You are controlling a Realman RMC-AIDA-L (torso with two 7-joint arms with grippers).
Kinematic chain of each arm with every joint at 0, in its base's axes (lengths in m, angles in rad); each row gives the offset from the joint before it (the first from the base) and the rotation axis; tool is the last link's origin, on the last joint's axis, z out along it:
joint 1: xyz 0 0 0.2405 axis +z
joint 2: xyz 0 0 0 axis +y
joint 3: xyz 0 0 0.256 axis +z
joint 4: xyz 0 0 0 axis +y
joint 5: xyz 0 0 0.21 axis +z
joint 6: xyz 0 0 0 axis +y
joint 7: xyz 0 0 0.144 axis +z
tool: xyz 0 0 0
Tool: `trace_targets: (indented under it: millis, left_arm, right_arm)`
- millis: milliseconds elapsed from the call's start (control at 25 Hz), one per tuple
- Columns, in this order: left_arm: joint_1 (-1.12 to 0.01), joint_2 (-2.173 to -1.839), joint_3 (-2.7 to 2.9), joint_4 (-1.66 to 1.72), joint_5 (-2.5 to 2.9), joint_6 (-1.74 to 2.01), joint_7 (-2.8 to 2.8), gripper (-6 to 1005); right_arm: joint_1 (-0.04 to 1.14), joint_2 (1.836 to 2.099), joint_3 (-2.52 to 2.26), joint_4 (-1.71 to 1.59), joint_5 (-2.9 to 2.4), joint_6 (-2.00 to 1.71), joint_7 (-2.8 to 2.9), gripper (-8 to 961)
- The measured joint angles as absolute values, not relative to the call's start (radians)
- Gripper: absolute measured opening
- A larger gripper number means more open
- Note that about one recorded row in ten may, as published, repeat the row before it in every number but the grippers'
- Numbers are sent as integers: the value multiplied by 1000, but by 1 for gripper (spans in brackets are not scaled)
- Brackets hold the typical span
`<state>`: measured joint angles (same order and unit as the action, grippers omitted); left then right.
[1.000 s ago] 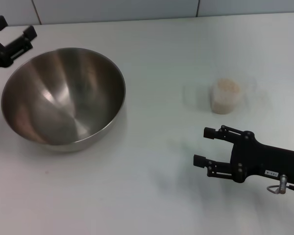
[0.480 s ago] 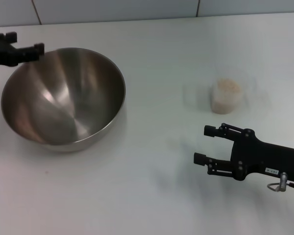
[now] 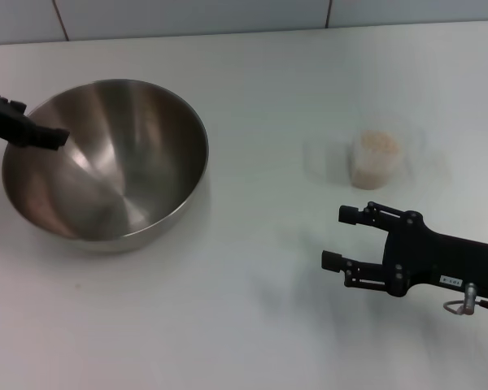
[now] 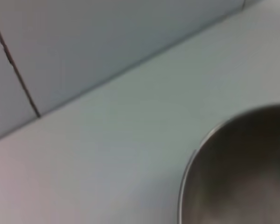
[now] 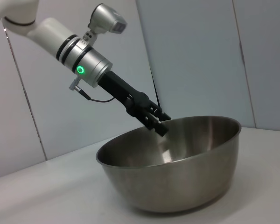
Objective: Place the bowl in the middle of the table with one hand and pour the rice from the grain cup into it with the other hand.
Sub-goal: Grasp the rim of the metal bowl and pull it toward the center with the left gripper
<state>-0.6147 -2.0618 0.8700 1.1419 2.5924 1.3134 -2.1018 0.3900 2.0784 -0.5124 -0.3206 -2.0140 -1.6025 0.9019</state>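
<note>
- Nearest the robot, on its right, the right hand (image 3: 338, 240) hovers low over the bench (image 3: 252, 325), its two prongs spread wide with nothing between them, pointing towards the bench's middle.
- Just beyond that hand stands the grain cup (image 3: 374, 160), upright on the bench and filled with pale rice (image 3: 377, 143); hand and cup are near but apart.
- Well over on the robot's left sits the bowl (image 3: 106, 158), upright and holding nothing, clearly off the bench's middle.
- At the bowl's far-left rim, the left hand (image 5: 159, 126) dips its tip over the edge; the right wrist view shows it right at the rim, but whether its fingers are spread or closed on the metal I cannot tell.
- Judged step: taking hold of the bowl, the first part of the task. Next, the left hand needs a firm pinch on the rim, then a slide rightward to the middle; pouring waits.
</note>
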Motion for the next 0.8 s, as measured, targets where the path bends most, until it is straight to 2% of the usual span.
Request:
trace_targets:
  millis: [320,800]
  left_arm:
    - [-702,-2066,923,1138,2813,1380,-2195,777]
    - [-725,-2067,935,1131,2848,1397,-2215,767]
  right_arm:
    - [393,2078,-512,-321,-2014,-1600,901,813]
    - [394,2078,-512,-321,-2014,-1598,899,814]
